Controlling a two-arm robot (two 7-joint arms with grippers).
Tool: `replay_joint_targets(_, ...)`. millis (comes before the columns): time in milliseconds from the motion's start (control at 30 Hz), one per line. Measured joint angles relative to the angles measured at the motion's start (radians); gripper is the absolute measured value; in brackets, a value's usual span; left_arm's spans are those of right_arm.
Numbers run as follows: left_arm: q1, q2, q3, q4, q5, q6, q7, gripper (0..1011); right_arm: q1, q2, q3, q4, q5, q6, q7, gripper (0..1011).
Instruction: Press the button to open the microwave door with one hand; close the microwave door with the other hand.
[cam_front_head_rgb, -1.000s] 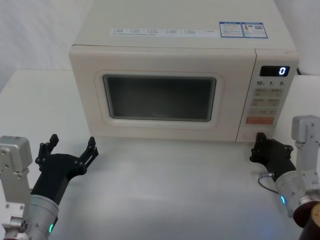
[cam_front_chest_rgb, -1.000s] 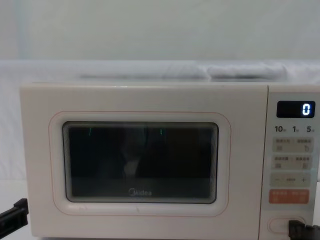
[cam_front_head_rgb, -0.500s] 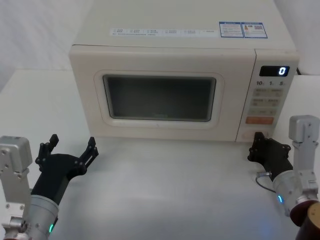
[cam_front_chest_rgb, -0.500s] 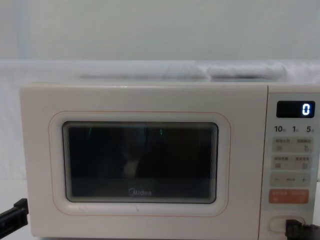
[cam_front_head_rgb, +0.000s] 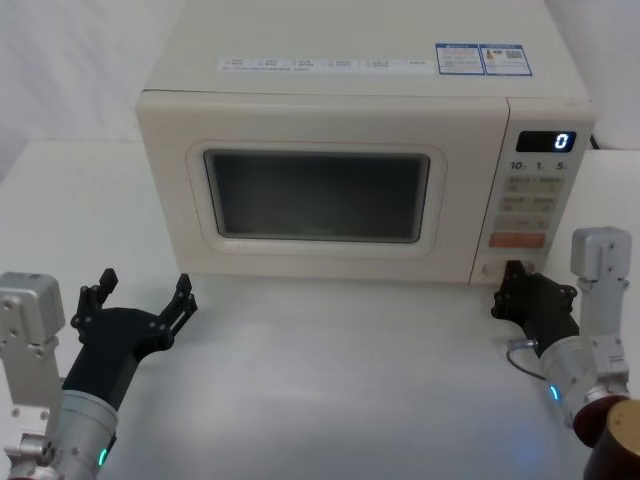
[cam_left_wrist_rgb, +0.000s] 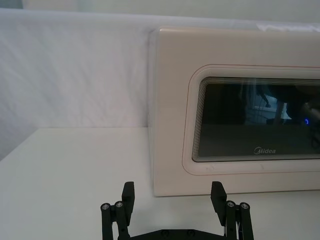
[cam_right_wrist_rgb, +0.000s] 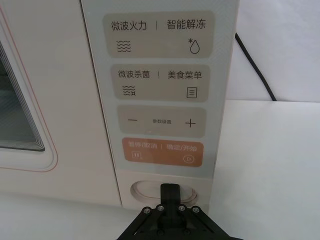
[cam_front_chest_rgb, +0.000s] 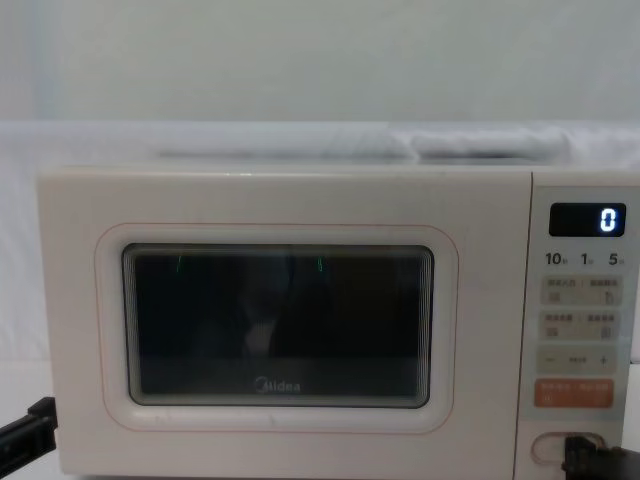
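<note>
The cream microwave door (cam_front_head_rgb: 316, 196) with its dark window is closed; it also shows in the chest view (cam_front_chest_rgb: 276, 322) and the left wrist view (cam_left_wrist_rgb: 240, 120). The button (cam_right_wrist_rgb: 143, 191) is the wide cream key at the bottom of the control panel (cam_front_head_rgb: 494, 268) (cam_front_chest_rgb: 545, 446). My right gripper (cam_right_wrist_rgb: 170, 191), shut with nothing held, has its tip against the button's middle and hides part of it (cam_front_head_rgb: 516, 284) (cam_front_chest_rgb: 590, 460). My left gripper (cam_front_head_rgb: 140, 298) hangs open over the table in front of the microwave's left corner, apart from the door (cam_left_wrist_rgb: 173, 199).
The orange key (cam_right_wrist_rgb: 164, 151) and several cream keys sit above the button, under the digital display (cam_front_head_rgb: 547, 141). A black cable (cam_right_wrist_rgb: 256, 66) runs behind the microwave on the right. White table (cam_front_head_rgb: 330, 380) lies in front.
My right gripper has moved forward and left until its tip meets the button. The microwave has shifted slightly. The door stays closed and the left arm has not moved.
</note>
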Motion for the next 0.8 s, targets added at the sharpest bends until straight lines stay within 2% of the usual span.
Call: replay_joint_targets(800,0.0,0.0,0.0,0.0,0.0,0.0,0.0,1001,0.029,-0.02,-0.012,0.036,-0.01,-0.018,-0.003,0)
